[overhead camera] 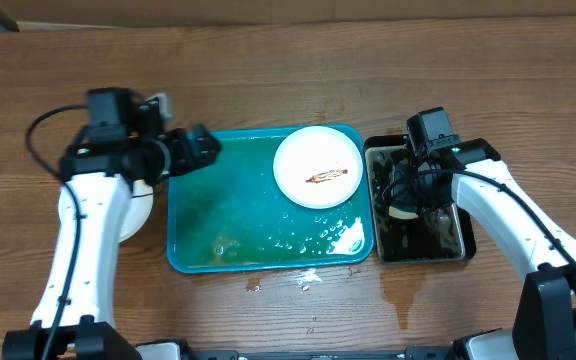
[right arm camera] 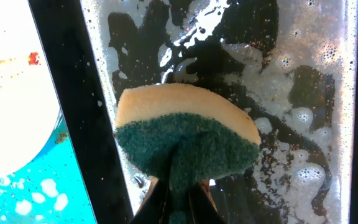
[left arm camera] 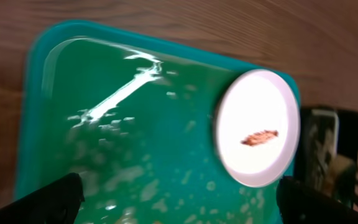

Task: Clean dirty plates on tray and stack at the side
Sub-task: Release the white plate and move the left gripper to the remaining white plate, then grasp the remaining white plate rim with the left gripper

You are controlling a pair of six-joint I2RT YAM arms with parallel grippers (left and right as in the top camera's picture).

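The brown wood-grain table (overhead camera: 288,60) is wet along its near edge, with a dark puddle (overhead camera: 400,292) and small drops in front of the large teal-blue rectangular plastic tray (overhead camera: 208,225). The tray floor is glossy with water and scattered suds. One round white shallow plate (overhead camera: 317,167), with a brown food smear at its centre, lies in the tray's far right corner. Just left of the tray a pale round rim (overhead camera: 140,208) shows under the left arm, part of a second white plate. The left gripper (overhead camera: 206,150) hangs over the tray's far left corner, its fingers spread wide with nothing between them. Beside the tray on the right, touching it, sits a narrow black tray (overhead camera: 465,245) full of soapy water. Over it the right gripper (right arm camera: 178,199) is pinched tight on a half-round yellow foam sponge with a dark green scouring face (right arm camera: 185,134).
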